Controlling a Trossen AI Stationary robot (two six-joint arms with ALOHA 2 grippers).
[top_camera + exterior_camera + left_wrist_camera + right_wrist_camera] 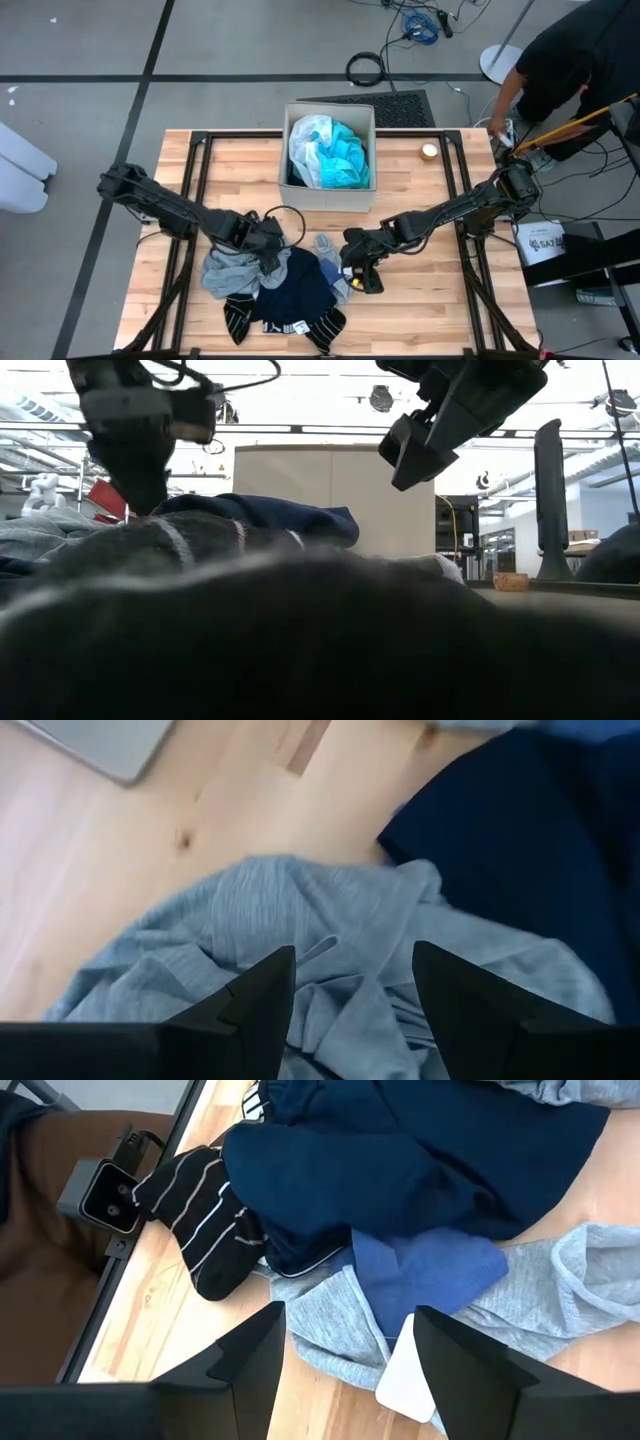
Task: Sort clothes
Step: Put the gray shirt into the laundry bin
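Partly sorted: turquoise shirt (345, 158) and white sheer piece (310, 135) already inside the beige box (284, 150). Left on the counter (430, 300) in front of the box: grey top (228, 272), navy piece (300, 290), striped socks (238, 318). Left claw (268, 262) over the grey top, jaws apart, empty. Right claw (364, 282) beside the pile, apart, empty.

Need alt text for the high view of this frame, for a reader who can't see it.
Seen from above: both open grippers, left and right, are at a pile of clothes (grey, navy, striped socks) near the front of a wooden table. Behind it, a beige box holds turquoise and white garments. A person bends at the far right corner.
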